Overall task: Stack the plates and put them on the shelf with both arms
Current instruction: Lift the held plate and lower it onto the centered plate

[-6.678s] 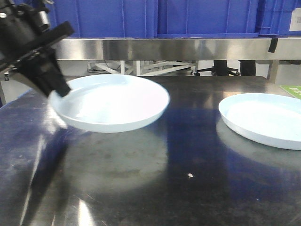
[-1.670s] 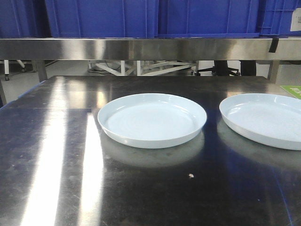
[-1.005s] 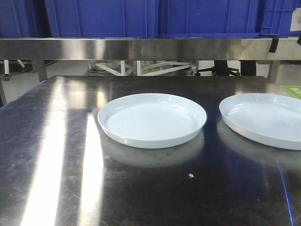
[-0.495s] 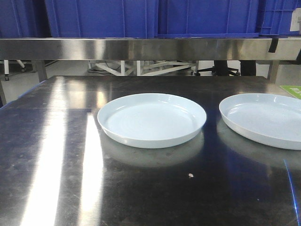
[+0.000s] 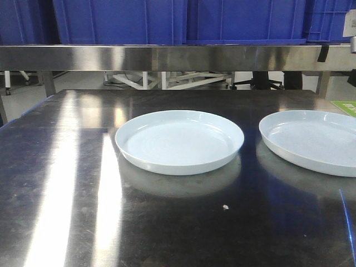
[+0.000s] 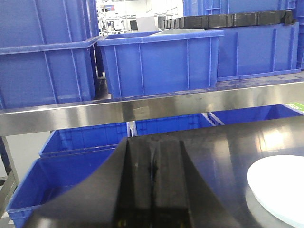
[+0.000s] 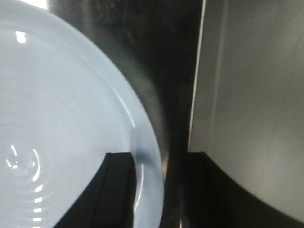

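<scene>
Two pale blue-white plates lie flat on the dark steel tabletop in the front view, one in the middle point(image 5: 179, 142) and one at the right point(image 5: 311, 142), cut off by the frame edge. The steel shelf rail point(image 5: 178, 57) runs behind them. Neither gripper shows in the front view. In the left wrist view my left gripper point(image 6: 152, 175) is shut and empty, off to the left of a plate point(image 6: 278, 190). In the right wrist view my right gripper point(image 7: 159, 164) is open. One finger is over a plate's inside point(image 7: 57, 118), the other outside its rim.
Blue plastic crates point(image 5: 183, 19) stand on the shelf above the rail and show more closely in the left wrist view point(image 6: 156, 61). The tabletop's edge point(image 7: 194, 95) runs close beside the plate in the right wrist view, with grey floor point(image 7: 256, 95) beyond it.
Earlier a black arm held the left plate tilted above the table. That plate now lies flat in the middle, and the arm has left the front view. Since then my left gripper has risen, and my right gripper has come down and opened.
</scene>
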Controlling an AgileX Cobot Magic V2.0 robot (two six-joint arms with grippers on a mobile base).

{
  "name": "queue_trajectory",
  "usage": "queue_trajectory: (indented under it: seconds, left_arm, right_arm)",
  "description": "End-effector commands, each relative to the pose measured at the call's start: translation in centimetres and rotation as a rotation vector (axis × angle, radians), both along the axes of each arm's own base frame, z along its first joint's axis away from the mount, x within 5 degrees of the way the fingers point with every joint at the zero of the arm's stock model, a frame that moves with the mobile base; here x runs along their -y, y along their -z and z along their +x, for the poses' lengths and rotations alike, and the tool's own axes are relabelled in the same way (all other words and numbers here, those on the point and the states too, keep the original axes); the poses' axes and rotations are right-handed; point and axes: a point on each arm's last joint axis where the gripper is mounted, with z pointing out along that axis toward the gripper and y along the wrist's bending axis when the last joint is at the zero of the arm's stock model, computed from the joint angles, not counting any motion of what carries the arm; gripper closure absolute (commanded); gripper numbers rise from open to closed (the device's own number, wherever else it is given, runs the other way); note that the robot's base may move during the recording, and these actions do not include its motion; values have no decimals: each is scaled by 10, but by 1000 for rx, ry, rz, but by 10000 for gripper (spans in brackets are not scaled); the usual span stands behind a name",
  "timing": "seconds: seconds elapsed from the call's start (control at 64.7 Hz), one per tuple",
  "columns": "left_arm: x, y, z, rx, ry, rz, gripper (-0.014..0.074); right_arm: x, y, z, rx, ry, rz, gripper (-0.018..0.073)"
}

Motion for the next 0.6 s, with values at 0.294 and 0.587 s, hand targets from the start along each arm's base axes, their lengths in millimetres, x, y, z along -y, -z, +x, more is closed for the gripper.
queue_trajectory:
  seconds: [0.294, 0.587]
  left_arm:
    - [-1, -17, -2, 100, -8, -28, 514]
    - [-1, -17, -2, 100, -8, -28, 514]
  right_arm:
    - [-1, -20, -1, 62, 9, 11, 209]
    - [-2, -16, -3, 52, 14, 19, 320]
